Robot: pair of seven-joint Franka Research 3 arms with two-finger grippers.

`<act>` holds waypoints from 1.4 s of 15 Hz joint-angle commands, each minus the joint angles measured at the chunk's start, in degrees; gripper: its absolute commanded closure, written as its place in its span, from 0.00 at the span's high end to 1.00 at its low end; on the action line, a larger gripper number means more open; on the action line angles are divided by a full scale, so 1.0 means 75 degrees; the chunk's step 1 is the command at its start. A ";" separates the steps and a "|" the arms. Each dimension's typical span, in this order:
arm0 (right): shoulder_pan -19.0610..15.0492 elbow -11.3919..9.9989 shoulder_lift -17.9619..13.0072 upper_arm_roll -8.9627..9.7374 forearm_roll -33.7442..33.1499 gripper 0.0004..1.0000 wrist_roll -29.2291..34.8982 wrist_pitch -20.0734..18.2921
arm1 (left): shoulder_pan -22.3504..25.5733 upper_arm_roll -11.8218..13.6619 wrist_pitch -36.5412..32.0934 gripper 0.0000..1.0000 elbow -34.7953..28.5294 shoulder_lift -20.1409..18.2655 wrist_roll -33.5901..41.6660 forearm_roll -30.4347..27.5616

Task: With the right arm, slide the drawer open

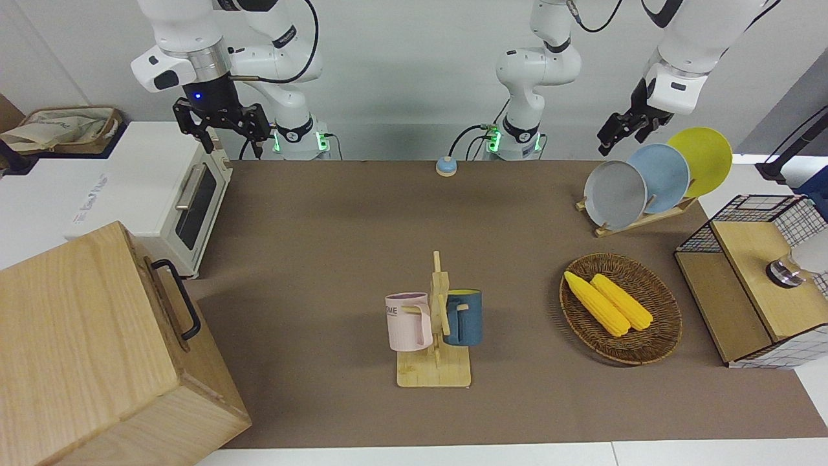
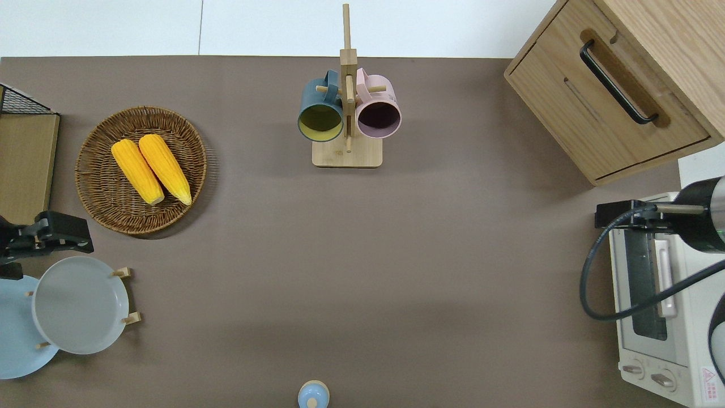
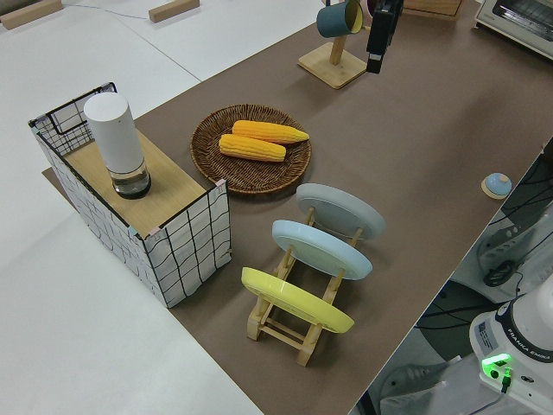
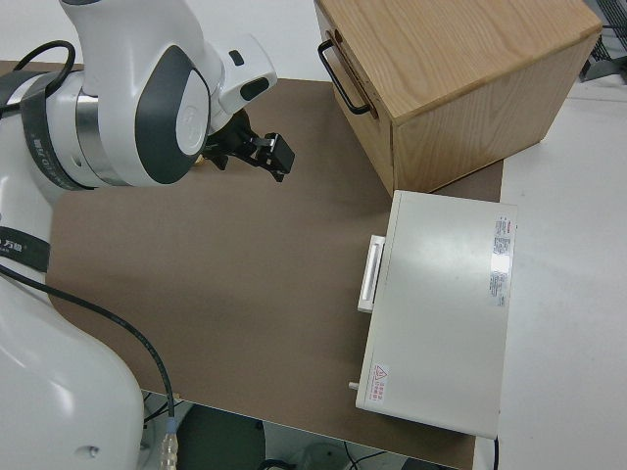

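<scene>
The big pale wooden box (image 1: 77, 336) is seen at the right arm's end of the table, at the edge farthest from the robots. The wide shallow light-wood drawer (image 2: 612, 130) is set in its front, which is turned toward the middle of the table, and its thin black metal bar handle (image 2: 617, 82) is untouched. The drawer front is seen flush with the box, so it is judged shut and the task not yet begun.

Just beside the box and nearer to the robots, the white toaster oven with a silver handle (image 1: 187, 194) is found. The right arm's black two-finger gripper (image 1: 223, 126), marked by a small blue light, is held in the air over the oven's front edge, at its end toward the box. Its 2 fingers are spread wide and nothing is held between them.

The step in hand is judged to be the approach. For the next move, the gripper would need to be carried over to the box, lowered and turned so that the bar lies between the fingers, then closed on it before any pull straight out from the front.

The left arm's gripper (image 1: 621, 129) is parked.
</scene>
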 commanded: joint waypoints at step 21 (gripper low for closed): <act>-0.0427 0.0219 0.0075 0.0430 0.0104 0.99 -0.0144 -0.0438 | -0.0032 0.0038 -0.0016 0.99 0.0002 -0.0065 0.0074 -0.0028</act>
